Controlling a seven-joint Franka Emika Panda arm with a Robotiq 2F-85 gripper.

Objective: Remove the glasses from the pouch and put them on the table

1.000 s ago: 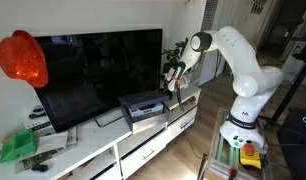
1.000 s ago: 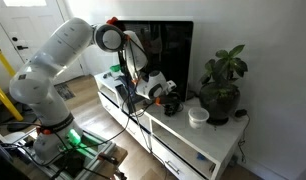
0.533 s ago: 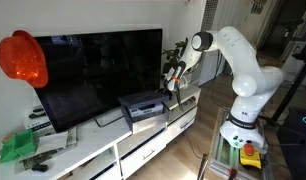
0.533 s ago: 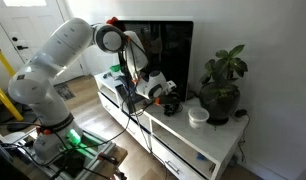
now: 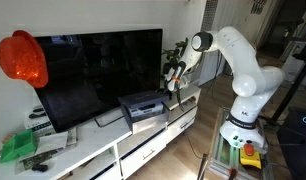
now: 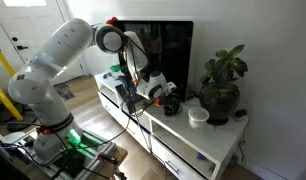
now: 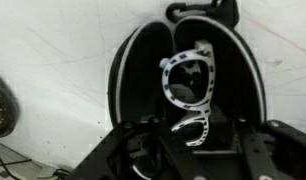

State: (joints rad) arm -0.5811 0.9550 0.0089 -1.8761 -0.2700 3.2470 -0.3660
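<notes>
White glasses [image 7: 188, 85] with dark speckles lie folded inside the open black pouch [image 7: 133, 70], which rests on the white table [image 5: 103, 150]. In the wrist view my gripper [image 7: 188, 135] is right over the pouch's near end. The lower end of the glasses sits between its dark fingers, which stand partly apart. Whether the pads press on the frame is hidden in shadow. In both exterior views the gripper [image 6: 158, 92] hangs low over the table [image 6: 208, 140] beside the TV, with the dark pouch [image 6: 171, 102] just under it.
A black TV [image 5: 103, 70] stands behind the work spot. A black box [image 5: 143, 105] sits in front of it. A potted plant [image 6: 223, 80] and a white bowl [image 6: 198, 117] stand at the table's end. A small red-topped yellow stand [image 5: 243, 155] is by the robot base.
</notes>
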